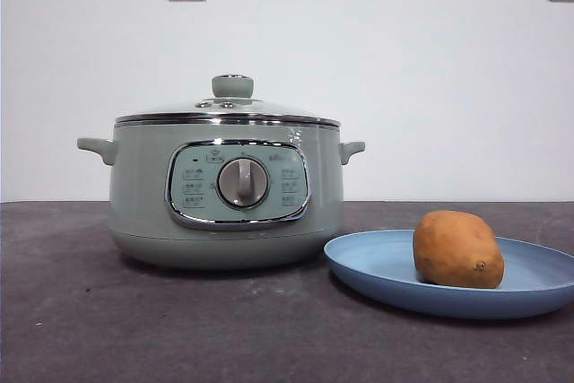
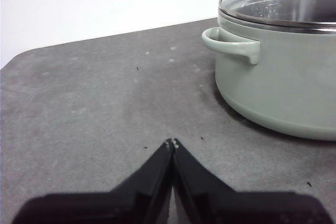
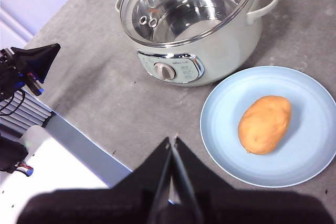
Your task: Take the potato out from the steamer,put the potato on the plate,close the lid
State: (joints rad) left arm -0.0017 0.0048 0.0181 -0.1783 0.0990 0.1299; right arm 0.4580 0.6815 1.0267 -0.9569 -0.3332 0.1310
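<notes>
In the front view the steamer (image 1: 226,195) fills the left and centre of the frame, standing on the dark grey bench (image 1: 81,311). The lid (image 1: 229,112) is seated on it, chrome rim level all round and the green knob upright at top centre. Lower right, the plate (image 1: 377,262) lies just beside the steamer's base; whether the two touch cannot be told. The potato (image 1: 457,249) rests on its side on the plate, near the plate's middle, dark eye spot facing the camera.

No arm enters the front view. In the left wrist view the left hand (image 2: 172,142) shows its two black jaws pressed tip to tip with nothing between them, over bare bench, the steamer's side handle and wall at the upper right of that frame. In the right wrist view the right hand (image 3: 173,140) is likewise closed and empty, high above the bench, with the steamer at upper centre and the plate with the potato at the right of the frame.

Judging by how things lie, every part of the task looks done: potato out, on the plate, lid on. What is left, if anything, is to confirm and stay clear. A good finish would keep both hands well away from the knob and the plate rim, since a nudge could unseat the lid or roll the oval potato. Through the glass the pot looks empty, so no further lift seems called for.
</notes>
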